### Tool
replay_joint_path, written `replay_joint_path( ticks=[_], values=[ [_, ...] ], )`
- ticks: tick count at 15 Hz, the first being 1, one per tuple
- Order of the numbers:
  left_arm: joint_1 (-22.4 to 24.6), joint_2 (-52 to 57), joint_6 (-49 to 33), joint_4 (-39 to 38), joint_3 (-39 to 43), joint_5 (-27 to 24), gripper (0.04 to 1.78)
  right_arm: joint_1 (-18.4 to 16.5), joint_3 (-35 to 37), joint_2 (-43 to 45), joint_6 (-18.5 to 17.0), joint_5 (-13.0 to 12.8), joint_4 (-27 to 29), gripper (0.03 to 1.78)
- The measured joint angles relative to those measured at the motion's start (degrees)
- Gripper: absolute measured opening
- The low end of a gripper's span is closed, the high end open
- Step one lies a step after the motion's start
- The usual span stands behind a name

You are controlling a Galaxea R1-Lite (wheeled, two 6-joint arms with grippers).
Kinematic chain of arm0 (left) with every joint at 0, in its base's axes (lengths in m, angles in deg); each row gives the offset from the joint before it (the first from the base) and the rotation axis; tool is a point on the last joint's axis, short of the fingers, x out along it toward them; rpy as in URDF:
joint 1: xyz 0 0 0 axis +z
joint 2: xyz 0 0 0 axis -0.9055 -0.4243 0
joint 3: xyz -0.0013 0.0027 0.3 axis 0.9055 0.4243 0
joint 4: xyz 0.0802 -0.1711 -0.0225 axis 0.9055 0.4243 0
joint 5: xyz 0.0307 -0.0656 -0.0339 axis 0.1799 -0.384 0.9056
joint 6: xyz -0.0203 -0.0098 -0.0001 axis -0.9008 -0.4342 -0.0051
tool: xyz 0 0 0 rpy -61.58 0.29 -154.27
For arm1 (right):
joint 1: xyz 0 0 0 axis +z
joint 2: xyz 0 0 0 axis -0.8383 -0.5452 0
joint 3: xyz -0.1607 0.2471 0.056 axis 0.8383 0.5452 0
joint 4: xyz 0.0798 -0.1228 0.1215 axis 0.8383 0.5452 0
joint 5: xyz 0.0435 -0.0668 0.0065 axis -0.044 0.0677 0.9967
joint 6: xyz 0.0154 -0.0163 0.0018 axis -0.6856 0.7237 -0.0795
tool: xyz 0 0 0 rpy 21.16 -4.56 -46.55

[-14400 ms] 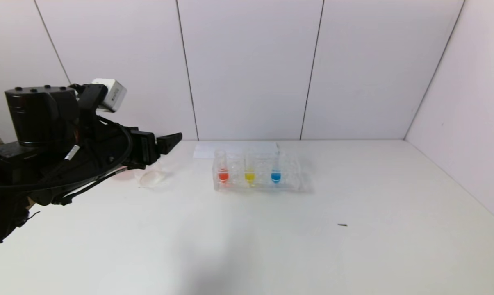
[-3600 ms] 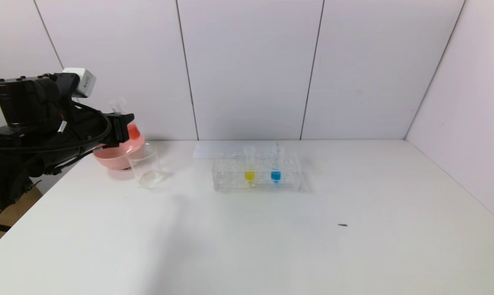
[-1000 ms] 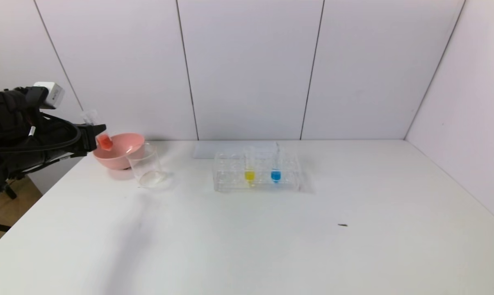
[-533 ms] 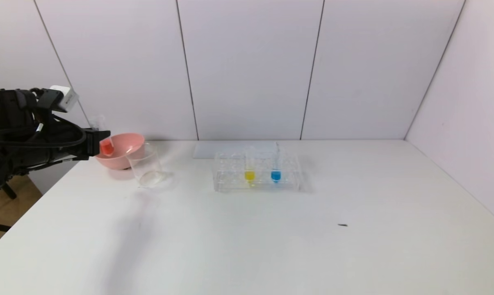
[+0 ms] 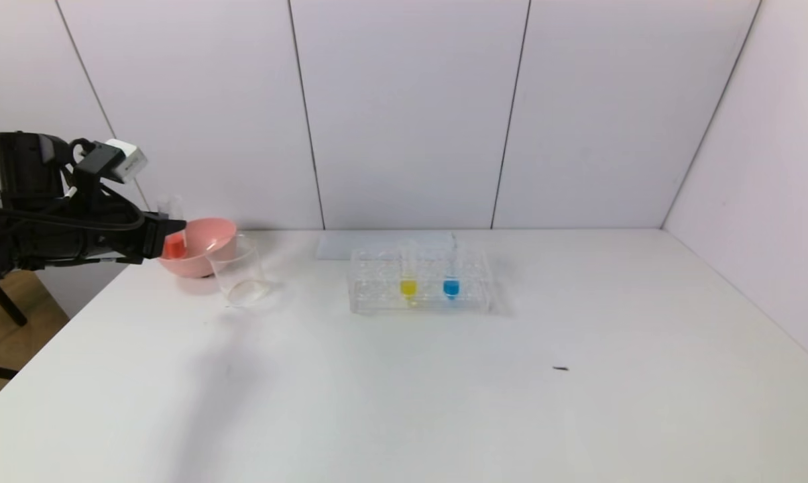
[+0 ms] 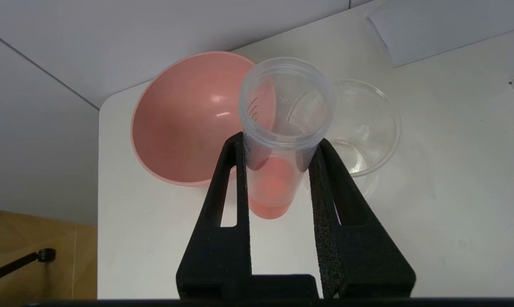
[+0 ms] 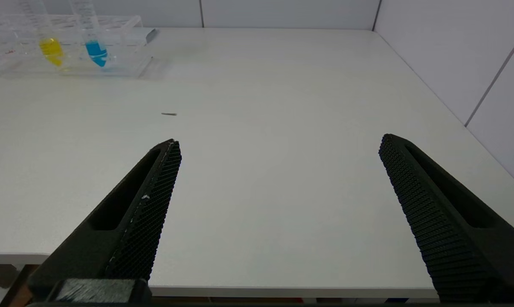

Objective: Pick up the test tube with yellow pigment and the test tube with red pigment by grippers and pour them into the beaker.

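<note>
My left gripper [image 5: 169, 236] [image 6: 281, 140] is shut on the test tube with red pigment [image 5: 173, 246] [image 6: 267, 187]. The tube is about upright, open end up, at the pink bowl's left rim and left of the beaker [image 5: 240, 272] [image 6: 370, 128]. The clear beaker stands on the table just right of the bowl. The test tube with yellow pigment [image 5: 408, 287] [image 7: 51, 46] stands in the clear rack [image 5: 377, 298] [image 7: 126, 25], beside a blue-tipped tube [image 5: 451, 288] [image 7: 95, 49]. Outside the head view, my right gripper [image 7: 280, 140] is open with nothing in it, over the table's near edge.
The pink bowl [image 5: 209, 238] [image 6: 184, 119] sits at the table's back left corner, touching the beaker. A white sheet [image 5: 350, 245] lies behind the rack. A small dark speck [image 5: 560, 368] lies on the table's right half. Walls close the back and right.
My left gripper has moved left towards the bowl and beaker. The red tube has been lifted out of the rack and carried to the bowl. The rack and beaker have not moved.
</note>
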State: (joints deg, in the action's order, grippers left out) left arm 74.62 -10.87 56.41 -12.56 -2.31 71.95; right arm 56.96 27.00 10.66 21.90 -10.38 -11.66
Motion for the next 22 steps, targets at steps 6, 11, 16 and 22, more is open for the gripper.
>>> replay_joint_path(
  ticks=[6,11,16,22],
  values=[
    [0.41,-2.04,6.12,5.77,-5.13,-0.06,0.44,0.0,-0.02,0.0,0.0,0.0,0.0,1.7],
    [0.74,-2.58,10.69,12.87,-8.29,-0.2,0.44,0.0,-0.02,0.0,0.0,0.0,0.0,1.7],
    [0.74,-3.0,13.87,17.42,-10.69,-0.17,0.44,0.0,-0.02,0.0,0.0,0.0,0.0,1.7],
    [1.01,-3.47,17.24,19.46,-12.76,-0.17,0.44,0.0,-0.02,0.0,0.0,0.0,0.0,1.7]
  ],
)
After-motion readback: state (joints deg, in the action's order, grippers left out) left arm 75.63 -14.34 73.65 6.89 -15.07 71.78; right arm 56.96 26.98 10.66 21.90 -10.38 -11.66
